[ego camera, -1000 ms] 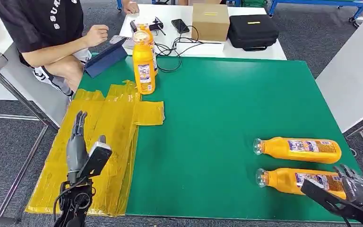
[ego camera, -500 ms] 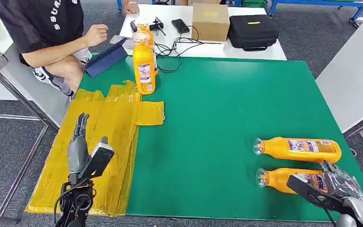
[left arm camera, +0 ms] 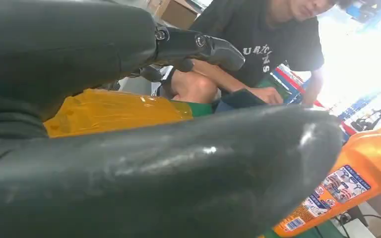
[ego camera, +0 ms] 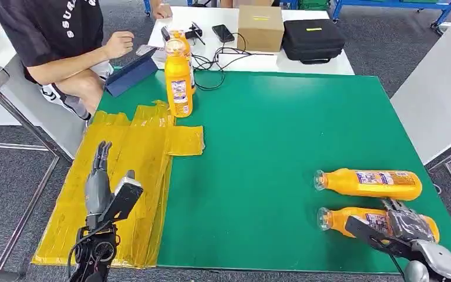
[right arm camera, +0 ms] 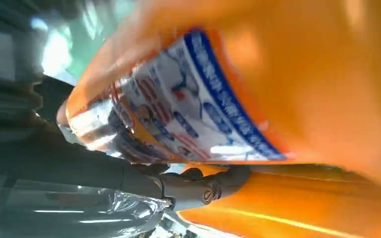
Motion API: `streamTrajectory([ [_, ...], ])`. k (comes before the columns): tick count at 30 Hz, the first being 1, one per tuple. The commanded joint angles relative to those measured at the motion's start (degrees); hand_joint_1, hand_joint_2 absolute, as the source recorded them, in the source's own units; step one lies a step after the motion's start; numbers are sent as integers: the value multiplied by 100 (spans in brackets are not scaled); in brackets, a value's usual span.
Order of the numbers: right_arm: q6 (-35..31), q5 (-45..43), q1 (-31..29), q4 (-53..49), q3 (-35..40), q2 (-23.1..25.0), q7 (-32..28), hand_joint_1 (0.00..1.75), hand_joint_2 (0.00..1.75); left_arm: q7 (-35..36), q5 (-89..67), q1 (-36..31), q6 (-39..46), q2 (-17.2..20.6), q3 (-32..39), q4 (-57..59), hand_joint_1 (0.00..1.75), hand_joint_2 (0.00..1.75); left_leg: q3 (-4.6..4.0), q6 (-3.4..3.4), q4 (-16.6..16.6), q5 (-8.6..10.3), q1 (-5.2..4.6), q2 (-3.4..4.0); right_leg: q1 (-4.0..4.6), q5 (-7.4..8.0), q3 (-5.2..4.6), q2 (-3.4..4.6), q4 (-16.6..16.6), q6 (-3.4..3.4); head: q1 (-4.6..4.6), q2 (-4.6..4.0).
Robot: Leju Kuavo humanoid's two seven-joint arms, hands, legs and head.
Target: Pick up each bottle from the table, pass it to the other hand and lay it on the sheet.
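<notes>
The right hand [ego camera: 408, 226] has slid forward over the nearer lying orange plastic bottle [ego camera: 352, 220], fingers wrapping its labelled body though a firm grip is unclear, so pickup is starting, while the left hand [ego camera: 98, 179] waits with fingers straight and together over the yellow plastic sheet [ego camera: 141, 147].

orange bottles [ego camera: 369, 183], yellow sheet [ego camera: 135, 158], green table [ego camera: 282, 129]

Cardboard box [ego camera: 261, 26], black case [ego camera: 313, 39], phone [ego camera: 224, 32], seated person [ego camera: 53, 35].

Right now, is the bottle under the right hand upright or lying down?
Lying down: the nearer bottle rests on its side on the green mat.
</notes>
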Motion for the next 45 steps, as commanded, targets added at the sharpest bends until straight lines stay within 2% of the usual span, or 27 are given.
streamTrajectory([
  [1,143,-277,-58,418,587,-40,60,173,175,1,-14,-158,-33,68,114,181,0,0,35,-13,-12,-8,4,10,4,-4,35,1,-16,-5,-2,0],
  [5,143,-277,-58,418,587,-40,60,173,175,1,-14,-158,-33,68,114,181,0,0,24,-7,-5,-4,5,3,4,0,26,0,-10,-2,-2,0],
  [10,143,-277,-58,418,587,-40,60,173,175,1,-14,-158,-33,68,114,181,0,0,57,-16,-17,-12,5,13,6,-8,55,-1,-22,-5,-2,0],
  [12,143,-277,-58,418,587,-40,60,173,175,1,-14,-158,-33,68,114,181,0,0,40,-12,-10,-7,7,11,8,-3,39,-2,-15,-3,-2,0],
  [17,240,-435,-65,387,791,-208,-16,175,175,-20,10,-167,4,81,116,204,0,0,47,-13,-12,-9,8,11,10,-5,46,-4,-18,-3,-4,0],
  [28,-135,-788,-334,271,1164,-232,-40,175,175,-11,60,-33,14,113,186,49,0,0,37,-11,-8,-9,6,29,9,-1,34,13,-11,-3,-2,2],
  [30,-500,-876,-328,118,1170,-166,-210,175,175,-3,58,5,13,104,211,-10,0,0,37,-11,-9,-8,5,25,8,-2,34,9,-11,-3,-2,0],
  [31,-1187,-871,-436,-141,1161,44,-389,175,175,5,62,91,17,85,269,-124,0,0,53,-16,-12,-15,7,33,9,-7,50,14,-16,-5,-4,0],
  [32,-1511,-1213,-525,-437,1111,309,-872,175,175,-4,43,185,-2,67,310,-264,0,0,37,-11,-8,-10,5,40,8,0,30,24,-10,-3,-2,0],
  [33,-1532,-1387,-555,-806,1224,488,-1038,175,175,-44,6,223,-47,51,315,-337,0,0,56,-17,-16,-16,4,51,7,-3,45,33,-15,-6,-2,0],
  [34,-1704,-1421,-596,-1026,1297,638,-1035,175,175,-56,-11,217,-68,30,317,-351,0,0,27,-13,-6,-12,5,50,8,3,22,39,-6,-4,-2,0],
  [36,-1908,-1816,-689,-1492,1507,1036,-1179,175,175,-92,-50,152,-123,-22,290,-332,0,0,44,-22,-10,-24,6,75,9,-2,32,63,-7,-10,-7,0],
  [37,-1991,-2106,-763,-1597,1476,1272,-1087,175,175,-100,-74,115,-135,-51,269,-299,0,0,21,-16,-7,-13,9,55,14,4,15,46,-5,-7,0,0],
  [38,-2287,-2141,-806,-1680,1628,1343,-1020,175,175,-95,-114,70,-131,-81,255,-236,0,0,43,-23,-14,-19,9,70,15,0,30,57,-8,-11,-9,0],
  [39,-2575,-2191,-818,-1772,1737,1477,-923,175,175,-99,-157,11,-119,-118,217,-155,0,0,28,-18,-8,-11,14,60,20,2,19,41,-6,-9,-4,0],
  [40,-2729,-2305,-797,-1841,1827,1549,-923,175,175,-116,-181,-38,-118,-134,168,-92,0,0,54,-26,-16,-16,12,70,17,-4,38,48,-9,-12,-4,0],
  [44,-3236,-2457,-689,-2000,2288,1719,-933,175,175,-76,-2,-64,-290,-228,21,-336,0,0,58,-28,-12,-23,14,51,15,-15,51,35,-5,-12,-7,0],
  [45,-3409,-2469,-697,-1970,2439,1773,-926,175,175,-89,224,-10,-495,-234,-54,-594,0,175,57,-27,-12,-21,17,51,18,-15,48,33,-7,-12,-4,0],
])
